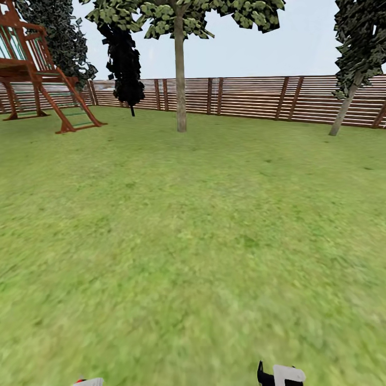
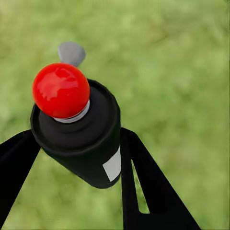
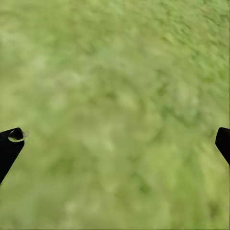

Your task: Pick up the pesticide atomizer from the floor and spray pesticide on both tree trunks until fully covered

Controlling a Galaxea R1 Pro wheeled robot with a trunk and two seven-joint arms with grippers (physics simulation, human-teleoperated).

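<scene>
Across the garden lawn (image 1: 193,241) ahead of us, at about twelve o'clock, one tree (image 1: 180,21) stands with its pale trunk (image 1: 180,80) upright on the grass, in front of the brown slat fence (image 1: 252,96). At roughly two o'clock a second tree (image 1: 359,37) rises on a leaning trunk (image 1: 346,107) near the fence. At ten o'clock a reddish wooden play frame (image 1: 37,69) stands on the grass, and a dark cypress-like tree (image 1: 124,59) stands at eleven o'clock by the fence.

Our left tool (image 2: 79,158) holds the pesticide atomizer (image 2: 81,139): the left wrist view shows its black body between the two dark fingers (image 2: 148,187), with a white label on its side, a bright red tip on top and a small grey lever beside that tip. Grass lies blurred behind it. At seven o'clock along the lower edge of the head view a sliver of red and pale grey shows.

Our right tool (image 3: 115,143) stands wide, its two dark fingertips (image 3: 9,143) well apart with nothing but grass between them. Its pale and black end shows at five o'clock low in the head view (image 1: 281,375).
</scene>
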